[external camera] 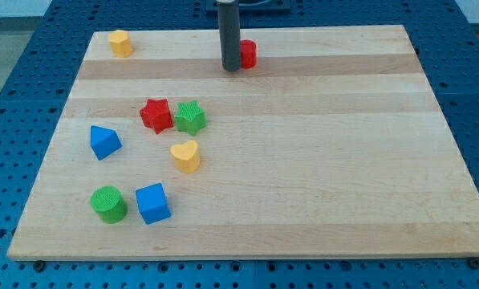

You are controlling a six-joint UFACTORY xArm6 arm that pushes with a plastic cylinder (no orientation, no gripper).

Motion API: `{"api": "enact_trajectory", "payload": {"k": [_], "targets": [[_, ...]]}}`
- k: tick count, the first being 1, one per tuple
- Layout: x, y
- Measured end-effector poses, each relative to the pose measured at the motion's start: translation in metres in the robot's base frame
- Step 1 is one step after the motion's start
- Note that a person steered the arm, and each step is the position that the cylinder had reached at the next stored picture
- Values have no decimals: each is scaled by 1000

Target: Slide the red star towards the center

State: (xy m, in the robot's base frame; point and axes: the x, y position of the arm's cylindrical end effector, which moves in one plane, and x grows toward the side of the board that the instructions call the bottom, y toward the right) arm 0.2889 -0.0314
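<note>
The red star [156,115] lies on the wooden board [319,160], left of the middle, touching a green star [190,117] on its right side. My tip [231,69] is near the view's top, well above and to the right of the red star. It stands right against the left side of a small red block [247,54], whose shape is partly hidden by the rod.
A yellow block [120,42] sits at the top left corner. A blue triangle [104,142], a yellow heart [186,156], a green cylinder [109,204] and a blue cube [152,202] lie at the lower left.
</note>
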Motion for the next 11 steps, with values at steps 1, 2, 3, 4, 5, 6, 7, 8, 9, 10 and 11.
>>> {"api": "enact_trajectory", "payload": {"k": [1,2,3,4,5,6,7,8,9,10,11], "targets": [[-1,0],[2,1],[2,7],[2,13],[2,22],[2,28],[-2,28],[-2,36],[-2,52],[-2,64],[-4,66]]}}
